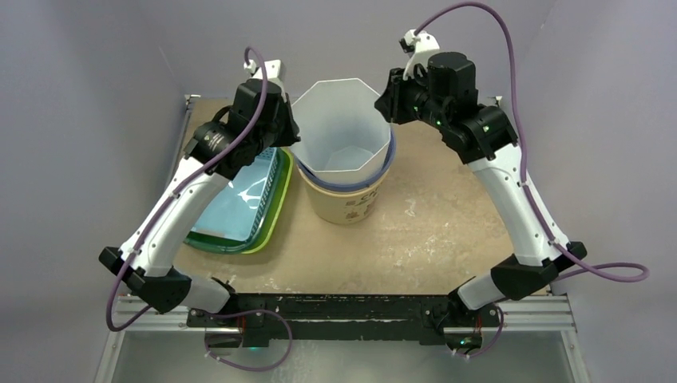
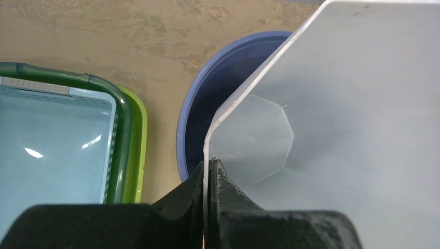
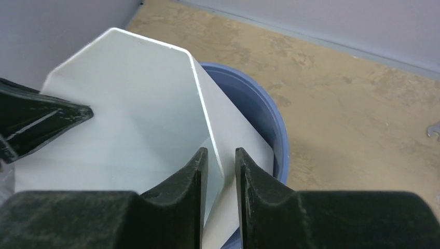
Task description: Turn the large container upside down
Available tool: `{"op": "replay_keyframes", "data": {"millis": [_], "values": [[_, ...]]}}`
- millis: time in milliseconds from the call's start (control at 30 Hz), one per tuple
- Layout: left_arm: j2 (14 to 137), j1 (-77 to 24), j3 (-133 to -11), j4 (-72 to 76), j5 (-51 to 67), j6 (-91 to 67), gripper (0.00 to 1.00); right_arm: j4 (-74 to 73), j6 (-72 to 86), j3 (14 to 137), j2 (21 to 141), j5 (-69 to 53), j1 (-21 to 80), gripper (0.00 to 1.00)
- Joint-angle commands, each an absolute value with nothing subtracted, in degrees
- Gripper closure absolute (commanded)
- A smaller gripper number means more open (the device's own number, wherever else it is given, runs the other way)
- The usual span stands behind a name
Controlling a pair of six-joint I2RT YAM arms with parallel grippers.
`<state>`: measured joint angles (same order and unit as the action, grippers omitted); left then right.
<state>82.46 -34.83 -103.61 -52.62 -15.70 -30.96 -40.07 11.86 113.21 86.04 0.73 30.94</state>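
over tan table [image 1: 447,239], left gripper [image 2: 207,171] clamps rim of white container [image 2: 353,104].

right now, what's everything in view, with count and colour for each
white container: 1, white, many-sided, open end up inside the bucket
bucket: 1, tan with blue rim, table centre
tub: 1, light blue, left of the bucket, nested in the basket
basket: 1, dark green, nested in the tray
tray: 1, lime green, outermost of that stack
table: 1, tan, under everything
left gripper: 1, black, shut on the container's left rim
right gripper: 1, black, jaws slightly apart astride the right rim
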Motion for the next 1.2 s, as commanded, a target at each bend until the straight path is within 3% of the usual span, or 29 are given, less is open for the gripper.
{"op": "replay_keyframes", "data": {"millis": [0, 100, 233, 333, 533, 733, 1000, 1167], "values": [[76.53, -33.74, -99.81, -41.45, -15.91, -34.13, 1.00, -32.21, 14.55, 113.54, 81.03, -5.91, 31.31, 0.65], [74.80, -32.10, -98.47, -38.01, -16.08, -35.84, 1.00, -30.40, 15.62, 112.99, 78.09, -4.31, 31.34, 0.42], [73.66, -29.65, -96.87, -33.60, -14.24, -37.31, 1.00, -25.63, 16.85, 104.84, 70.91, 3.60, 31.31, 0.28], [74.12, -26.74, -96.77, -30.63, -9.09, -39.24, 1.00, -25.06, 18.62, 98.50, 65.74, 11.04, 31.37, 0.29], [73.35, -22.55, -95.28, -24.39, -2.83, -43.09, 1.00, -26.87, 25.53, 80.28, 54.56, 9.49, 31.29, 0.29], [71.16, -20.35, -91.30, -17.74, 2.39, -47.68, 1.00, -22.89, 32.56, 62.50, 48.04, -7.81, 31.29, 0.33], [70.48, -19.79, -91.68, -16.20, 6.51, -49.84, 1.00, -8.31, 39.47, 56.32, 55.40, -15.33, 31.31, 0.32], [68.96, -19.81, -94.35, -19.53, 5.59, -47.97, 1.00, -5.95, 42.48, 58.82, 62.21, -11.22, 31.29, 0.31]]}}
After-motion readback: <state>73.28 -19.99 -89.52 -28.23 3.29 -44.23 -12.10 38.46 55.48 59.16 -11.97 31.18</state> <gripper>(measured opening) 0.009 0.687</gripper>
